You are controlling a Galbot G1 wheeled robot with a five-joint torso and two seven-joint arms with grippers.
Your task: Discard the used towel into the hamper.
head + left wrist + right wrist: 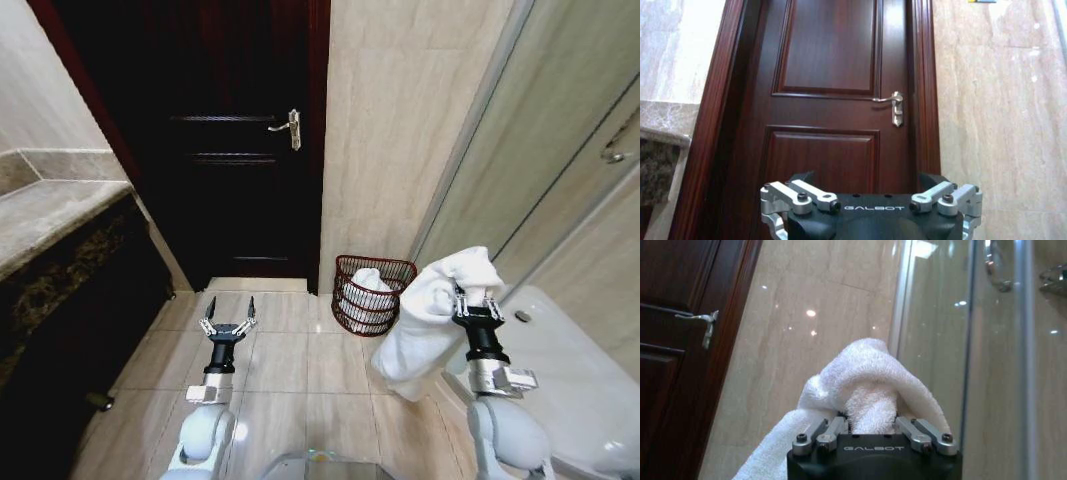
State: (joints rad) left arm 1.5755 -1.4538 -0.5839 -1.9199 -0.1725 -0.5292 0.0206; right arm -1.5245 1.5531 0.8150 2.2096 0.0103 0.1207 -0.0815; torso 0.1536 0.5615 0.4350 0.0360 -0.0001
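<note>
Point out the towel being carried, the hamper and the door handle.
towel point(425, 320): head view, on its hanging folds.
hamper point(390, 266): head view, on its wire rim.
door handle point(896, 107): left wrist view, on its metal plate.

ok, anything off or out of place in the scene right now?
Nothing looks damaged or spilled. The hamper stands upright against the wall by the door and already holds white cloth. The right end effector grips the white towel clear of the floor, off to the hamper's side. The left end effector hangs open and empty.
</note>
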